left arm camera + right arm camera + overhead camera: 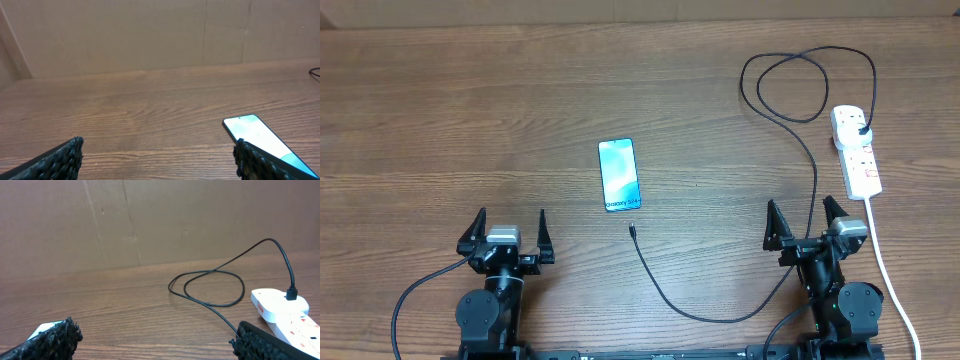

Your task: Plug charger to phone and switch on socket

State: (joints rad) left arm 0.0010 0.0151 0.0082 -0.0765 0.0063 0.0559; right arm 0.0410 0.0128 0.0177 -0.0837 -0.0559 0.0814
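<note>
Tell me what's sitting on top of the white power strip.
A white charger adapter is pushed into the far end of the power strip, its cable looping away. Its pins and the outlet beneath are covered.

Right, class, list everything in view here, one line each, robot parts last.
Slim rectangular smartphone, lit light blue screen: one, blue, table centre.
Long thin charger cable: one, black, plugged into white adapter on strip, tip near phone, unconnected.
Oblong plastic power strip: one, white with red switches, right side.
Thick cord: one, white, from strip toward the near edge.
Wooden table: one, brown, under everything.
Left gripper: one, black, open, near left.
Right gripper: one, black, open, near right.
</note>
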